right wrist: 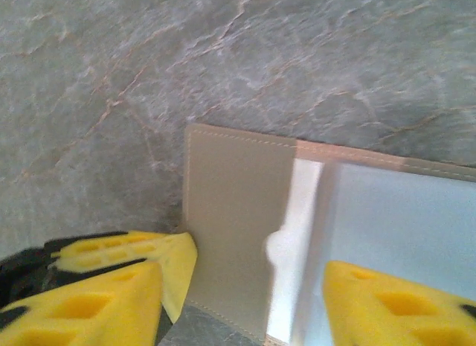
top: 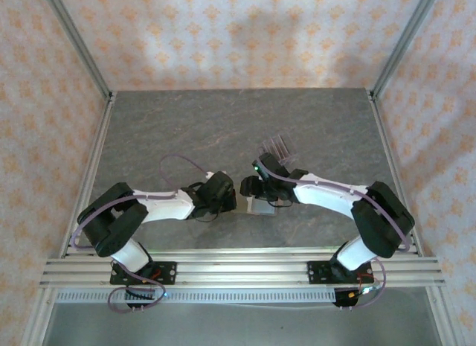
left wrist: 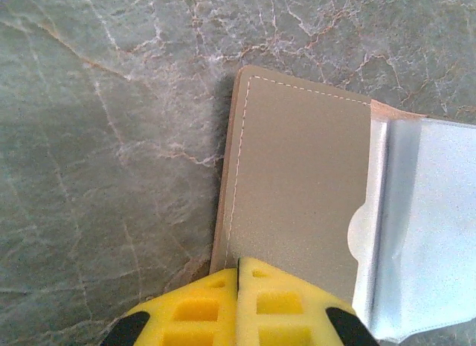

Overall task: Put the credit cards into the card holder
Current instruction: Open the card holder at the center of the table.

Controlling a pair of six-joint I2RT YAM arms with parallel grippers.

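Observation:
The card holder (top: 262,207) lies open on the grey table between the two arms. Its tan-grey panel (left wrist: 297,175) faces up, with a clear plastic pocket (left wrist: 435,219) to its right. My left gripper (left wrist: 239,266) is shut, and its yellow tips rest on the panel's near-left corner. A thin dark line runs between its pads; I cannot tell if anything is pinched there. My right gripper (right wrist: 242,305) hangs open over the card holder (right wrist: 230,212), one finger on each side, with nothing between them. The left gripper's fingertip (right wrist: 175,257) touches the holder's left edge. The credit cards are out of view.
A clear slotted rack (top: 278,146) stands just behind the right gripper (top: 262,188). Metal frame posts and patterned walls close in the table on three sides. A rail (top: 238,270) carrying both arm bases runs along the near edge.

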